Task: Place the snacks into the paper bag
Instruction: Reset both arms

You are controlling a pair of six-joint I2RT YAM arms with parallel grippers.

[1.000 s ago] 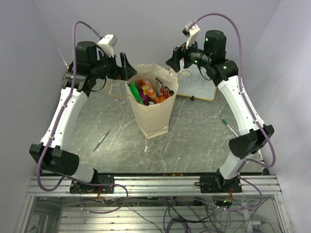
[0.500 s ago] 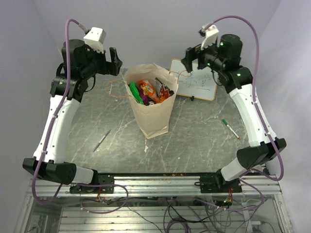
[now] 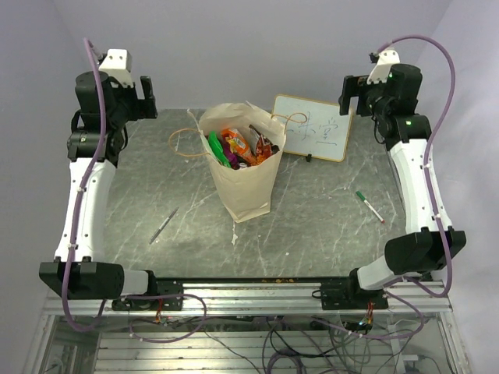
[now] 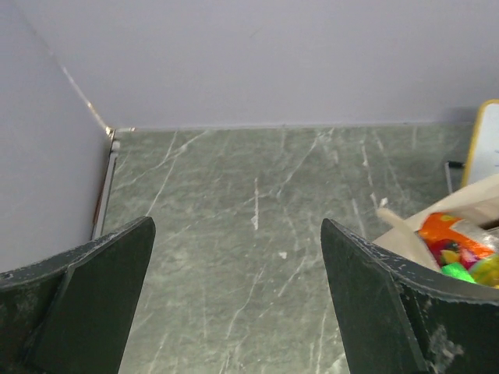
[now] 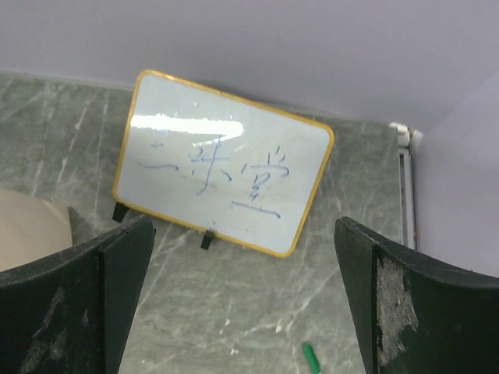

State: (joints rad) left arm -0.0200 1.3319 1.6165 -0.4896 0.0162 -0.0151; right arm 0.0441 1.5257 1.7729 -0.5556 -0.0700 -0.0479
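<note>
The tan paper bag (image 3: 243, 183) stands upright mid-table with its mouth open. Several snacks (image 3: 238, 146), orange, green, purple and red, are packed inside it. My left gripper (image 3: 146, 93) hangs high at the back left, well away from the bag, open and empty. In the left wrist view the left gripper (image 4: 237, 224) frames bare table, with the bag's rim (image 4: 401, 231) and the snacks (image 4: 450, 248) at the right edge. My right gripper (image 3: 348, 95) is high at the back right, open and empty. The right gripper (image 5: 243, 220) looks down past the bag (image 5: 27, 227).
A yellow-framed whiteboard (image 3: 312, 128) (image 5: 222, 160) leans at the back right of the bag. A green-capped pen (image 3: 369, 206) (image 5: 312, 360) lies on the right side of the table, a grey pen (image 3: 164, 226) on the left. The bag's cord handles (image 3: 181, 144) droop outward.
Both arms have swung outward and back from the bag's mouth, the left toward the back left corner, the right toward the back right. The bag and snacks have not moved.
</note>
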